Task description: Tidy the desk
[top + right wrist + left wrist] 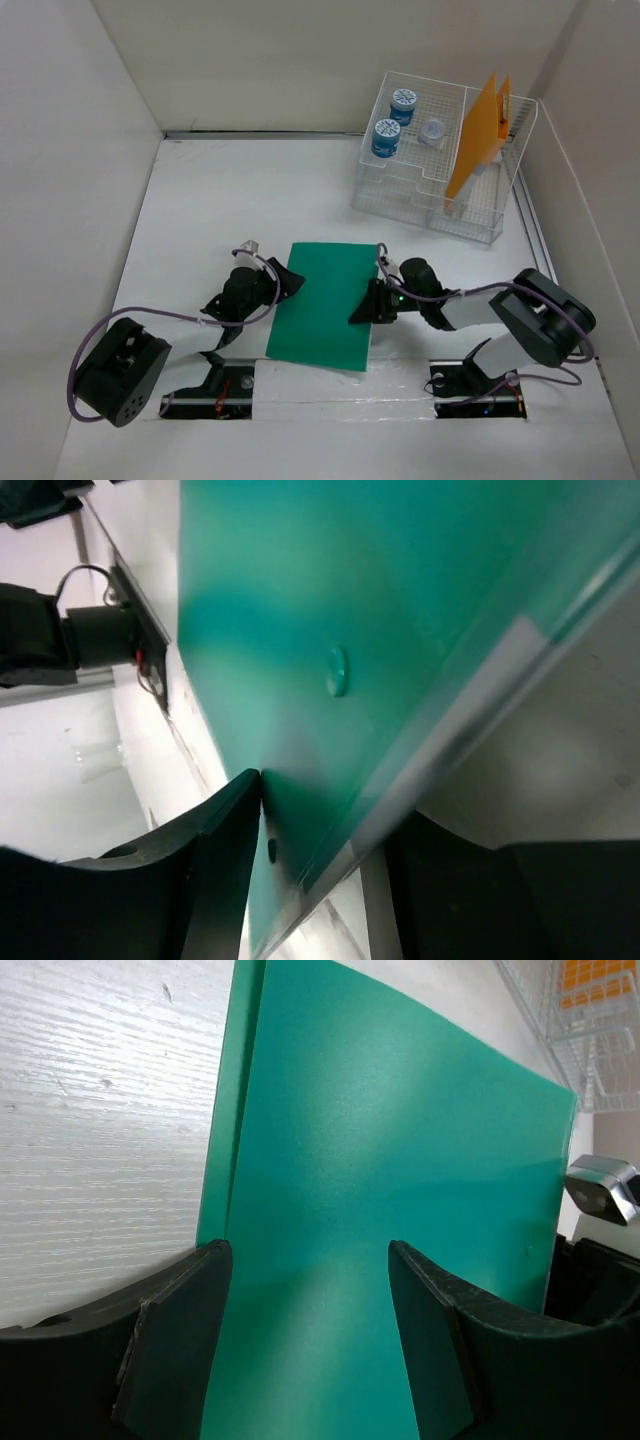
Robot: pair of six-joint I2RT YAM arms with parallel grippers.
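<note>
The white counter (200, 200) sits under both arms, with a green folder (325, 300) lying on it between them, its right side raised. The left hand (292, 283) has its fingers spread wide over the folder's left edge. The right hand (365, 308) straddles the right edge, but I can't tell if it's actually pinching.

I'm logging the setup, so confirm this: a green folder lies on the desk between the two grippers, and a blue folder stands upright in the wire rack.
Only the colour is wrong. The upright folder in the wire rack is orange, not blue, as the top external view shows. The rest holds: the green folder lies on the desk between the left gripper and the right gripper.
</note>
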